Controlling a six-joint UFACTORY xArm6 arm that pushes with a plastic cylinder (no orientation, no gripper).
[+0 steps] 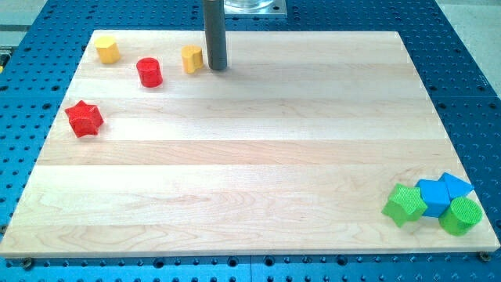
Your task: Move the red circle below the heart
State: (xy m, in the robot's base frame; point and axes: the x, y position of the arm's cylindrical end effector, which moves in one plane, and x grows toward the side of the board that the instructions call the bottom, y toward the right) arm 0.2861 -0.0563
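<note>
My tip [217,67] is down on the wooden board [250,141] at its far edge, left of centre. There are no jaws on this rig, only the straight dark rod, so it has hold of nothing. Just left of my tip, close beside it, sits a small yellow-orange block [192,59] whose shape I can't make out for certain; whether rod and block actually touch I can't tell. Further left and slightly nearer is the red circle [149,72], standing apart from that block. At the far left corner is a yellow block [108,49], roughly hexagonal. Nearer, by the left edge, lies a red star [84,118]. Well apart, in the near right corner, four blocks cluster together: a green star [405,204], a blue cube [434,197], another blue block [456,186] behind it, and a green cylinder [460,216].
</note>
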